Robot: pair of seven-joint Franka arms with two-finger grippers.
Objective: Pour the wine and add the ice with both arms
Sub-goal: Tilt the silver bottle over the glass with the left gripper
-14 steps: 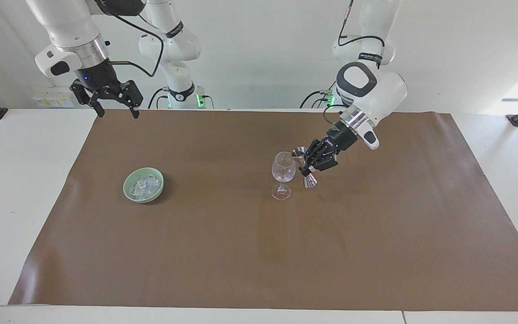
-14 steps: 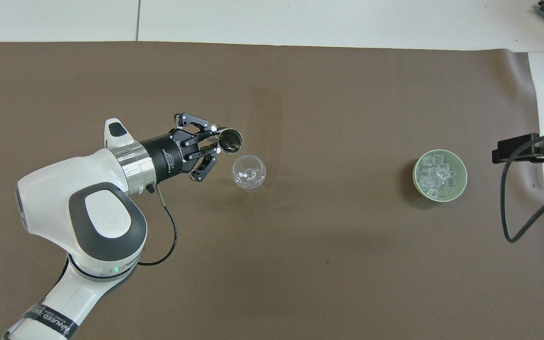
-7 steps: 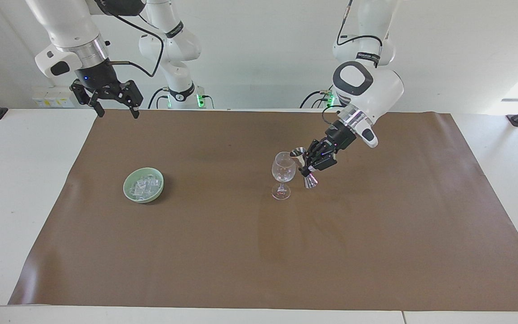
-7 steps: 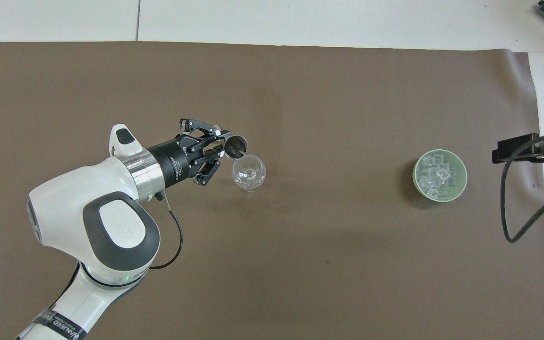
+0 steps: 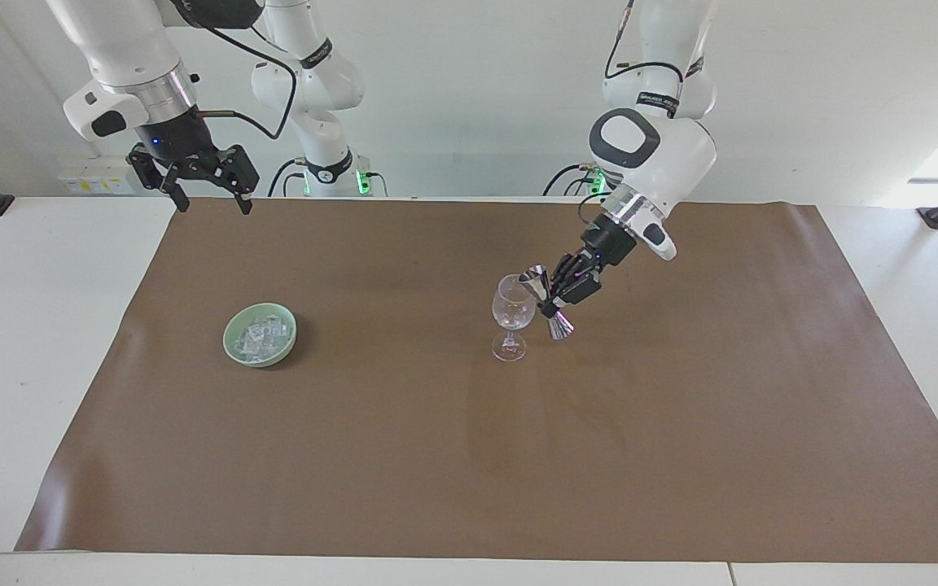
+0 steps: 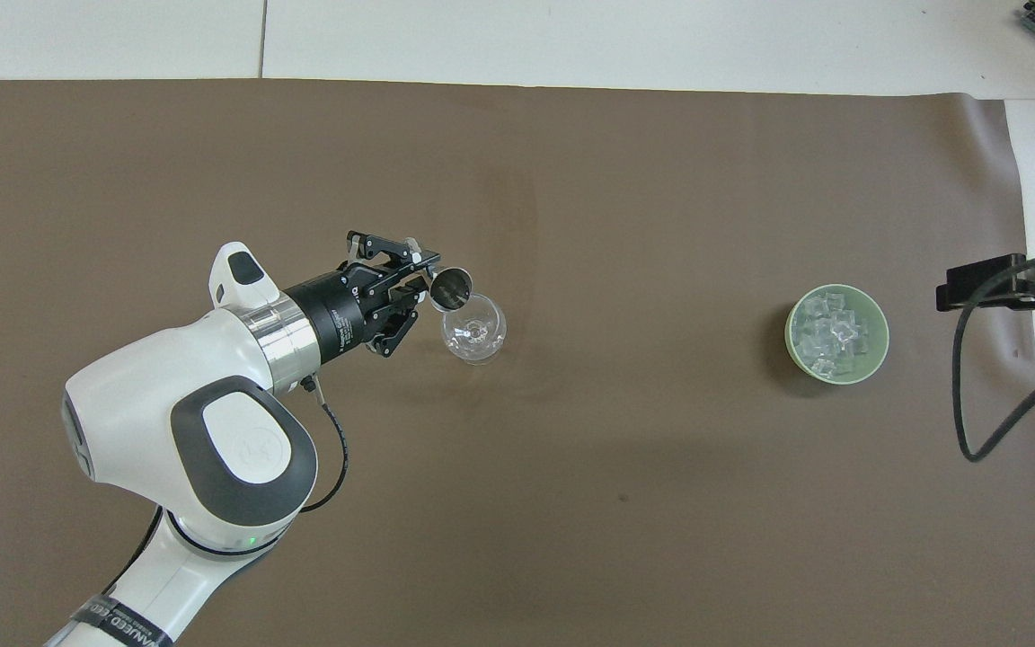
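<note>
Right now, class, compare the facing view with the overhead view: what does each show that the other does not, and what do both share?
Only the facing view shows the right arm above its gripper, plus both arm bases.

Only the overhead view looks into the small steel measuring cup's mouth, overlapping the clear stemmed wine glass's rim.

Both show the left gripper shut on that tilted cup beside the glass, the open right gripper raised over the table edge, waiting, the pale green bowl of clear ice cubes, and the brown mat.

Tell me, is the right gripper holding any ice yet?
No: the right gripper hangs open and empty over the table's edge, and the ice sits in the green bowl.
</note>
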